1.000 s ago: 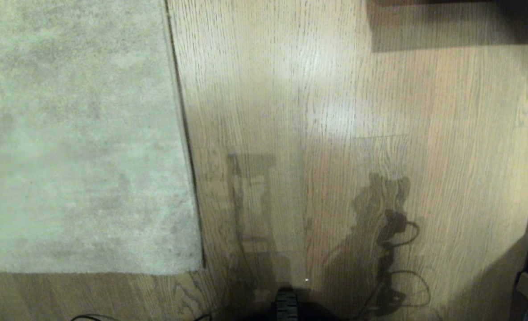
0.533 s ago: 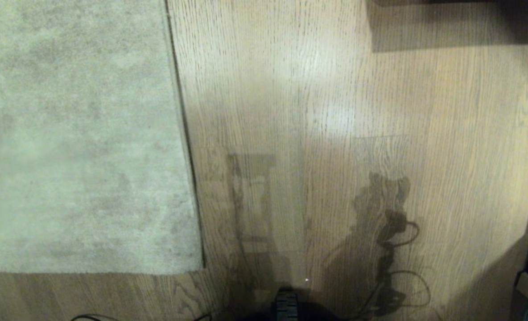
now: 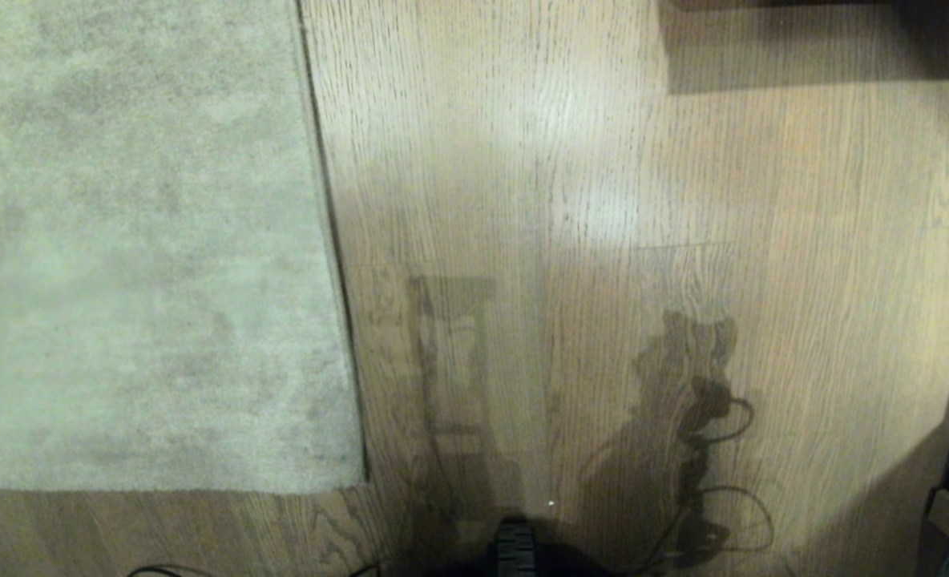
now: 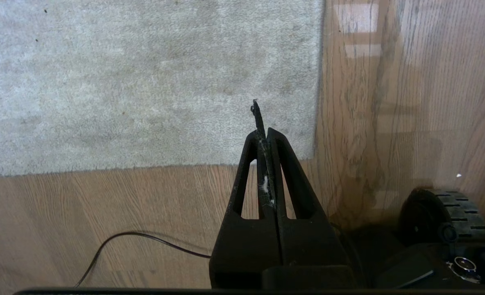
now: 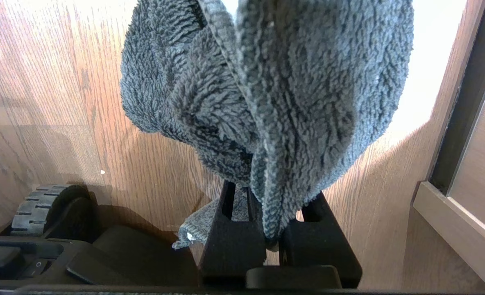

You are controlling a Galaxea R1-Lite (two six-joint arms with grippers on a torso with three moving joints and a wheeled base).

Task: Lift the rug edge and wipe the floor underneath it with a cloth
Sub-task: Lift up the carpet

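Note:
The pale grey-beige rug (image 3: 138,240) lies flat on the left. Its rug edge (image 3: 334,240) runs straight back from the near corner (image 3: 361,483). Light brown wood floor (image 3: 603,160) fills the rest. Neither gripper shows in the head view, only their shadows. In the left wrist view my left gripper (image 4: 264,133) hangs shut and empty above the floor, just short of the rug corner (image 4: 313,155). In the right wrist view my right gripper (image 5: 269,196) is shut on the fluffy grey cloth (image 5: 275,90), which bunches over the fingertips and hides them.
A thin black cable (image 4: 144,237) lies on the floor near the rug's front border. My base and a ribbed wheel (image 4: 445,209) sit close below. Dark furniture (image 3: 803,32) stands at the far right, and a wooden frame (image 5: 455,213) borders the floor on the right.

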